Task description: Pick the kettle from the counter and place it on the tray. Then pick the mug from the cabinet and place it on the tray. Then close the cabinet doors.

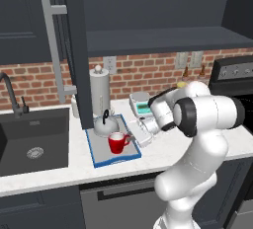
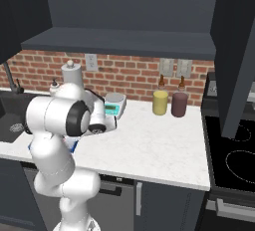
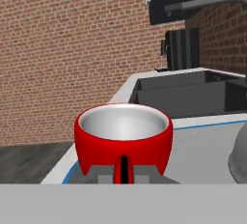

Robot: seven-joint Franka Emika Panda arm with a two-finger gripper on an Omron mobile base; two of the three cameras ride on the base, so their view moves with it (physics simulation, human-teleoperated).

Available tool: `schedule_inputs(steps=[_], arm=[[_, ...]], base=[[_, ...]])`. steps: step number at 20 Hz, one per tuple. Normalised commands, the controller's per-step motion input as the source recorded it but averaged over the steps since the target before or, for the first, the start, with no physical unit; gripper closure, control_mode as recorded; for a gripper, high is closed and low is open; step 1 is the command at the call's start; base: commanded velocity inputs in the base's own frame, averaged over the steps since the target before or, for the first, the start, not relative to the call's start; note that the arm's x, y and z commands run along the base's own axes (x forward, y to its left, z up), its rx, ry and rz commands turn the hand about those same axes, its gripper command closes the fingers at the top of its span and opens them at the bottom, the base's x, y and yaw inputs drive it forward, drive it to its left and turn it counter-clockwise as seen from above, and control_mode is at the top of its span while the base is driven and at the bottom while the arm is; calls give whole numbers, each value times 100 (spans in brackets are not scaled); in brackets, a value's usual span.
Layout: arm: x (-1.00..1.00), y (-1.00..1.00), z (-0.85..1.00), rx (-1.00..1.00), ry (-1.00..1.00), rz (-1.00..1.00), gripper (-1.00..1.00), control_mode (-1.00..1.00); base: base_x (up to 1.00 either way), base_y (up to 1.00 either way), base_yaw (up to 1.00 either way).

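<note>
The red mug [image 1: 117, 142] stands upright on the front part of the blue-rimmed grey tray [image 1: 101, 160], which lies on the white counter [image 1: 59, 173]. The silver kettle [image 1: 105, 124] sits on the same tray just behind the mug. My gripper [image 1: 132, 136] reaches in from the right, level with the mug. In the hand view the mug [image 3: 123, 138] is close up, its handle pinched between my shut fingertips [image 3: 101, 174], with the kettle [image 3: 240, 158] at the right edge. The left cabinet door [image 1: 76, 50] and the right cabinet door [image 2: 236, 51] stand open above the cabinet shelf [image 1: 163, 38].
A dark sink [image 1: 32, 144] lies left of the tray. A tall grey cylinder [image 1: 99, 90] and a white scale [image 1: 141, 102] stand behind it. Yellow [image 2: 160, 102] and maroon [image 2: 179, 104] canisters stand by the brick wall. The stove [image 2: 234, 150] is at the right.
</note>
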Motion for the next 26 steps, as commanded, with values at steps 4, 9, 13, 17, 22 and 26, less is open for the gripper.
schedule_inputs(steps=[4, 9, 13, 17, 22, 26], arm=[[33, 14, -36, 0, 0, 0, 100, -100], [28, 18, -34, 0, 0, 0, 100, -100], [7, 10, -29, 0, 0, 0, 100, -100], [-16, 2, -10, 0, 0, 0, 100, -100], [-19, 0, -2, 0, 0, 0, 100, -100], [-25, 1, 0, 0, 0, 0, -100, -100]], base=[[0, 0, 0], [0, 0, 0], [0, 0, 0], [0, 0, 0], [0, 0, 0], [0, 0, 0]])
